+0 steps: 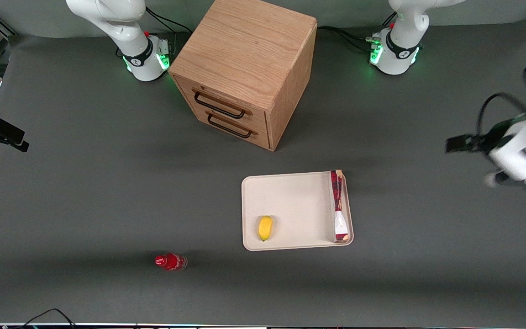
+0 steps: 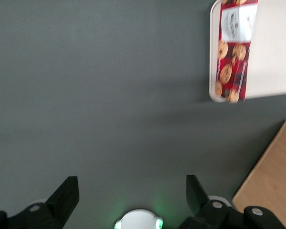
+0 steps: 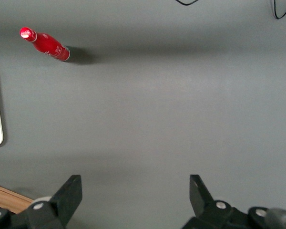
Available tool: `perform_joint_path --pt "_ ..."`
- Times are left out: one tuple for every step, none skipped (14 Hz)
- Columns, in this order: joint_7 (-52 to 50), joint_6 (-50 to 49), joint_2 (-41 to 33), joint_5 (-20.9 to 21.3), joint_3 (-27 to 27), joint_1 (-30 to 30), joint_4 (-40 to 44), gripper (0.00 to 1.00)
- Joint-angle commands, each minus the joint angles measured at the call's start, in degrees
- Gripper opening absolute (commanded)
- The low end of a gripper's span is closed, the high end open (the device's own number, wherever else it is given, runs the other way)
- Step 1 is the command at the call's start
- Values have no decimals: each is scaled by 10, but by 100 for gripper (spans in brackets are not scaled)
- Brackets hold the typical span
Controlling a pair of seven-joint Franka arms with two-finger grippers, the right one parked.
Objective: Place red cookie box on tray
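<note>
The red cookie box [image 1: 338, 205] stands on its long thin edge in the cream tray [image 1: 290, 201], against the rim toward the working arm's end. The left wrist view shows its cookie-printed face [image 2: 233, 47] leaning along the tray's rim [image 2: 212, 57]. My left gripper [image 1: 466, 160] hovers well away from the tray, out toward the working arm's end of the table and high above the mat. Its fingers [image 2: 66, 195] are spread wide, so it is open with only bare mat between them [image 2: 132, 191].
A yellow lemon-like fruit [image 1: 265, 227] lies in the tray, nearer the front camera. A small red bottle [image 1: 170, 262] lies on the mat toward the parked arm's end. A wooden two-drawer cabinet [image 1: 244, 68] stands farther from the camera than the tray.
</note>
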Motion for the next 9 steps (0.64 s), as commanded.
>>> perform_joint_path --pt "28 15 -118 -13 47 -33 -123 100" --pt "28 20 -150 -14 62 -46 -154 100" --pt "28 23 -180 -14 69 -58 -183 100" --pt "28 27 -205 -13 69 -59 -205 100" --pt "27 20 -212 -13 70 -59 -207 100" --pt "17 17 -210 -12 69 -61 -194 100" --pt "26 10 -202 -12 70 -61 -163 100" --pt "28 -4 -186 -12 74 -61 -137 100" --pt "28 -18 -173 -12 74 -61 -118 100"
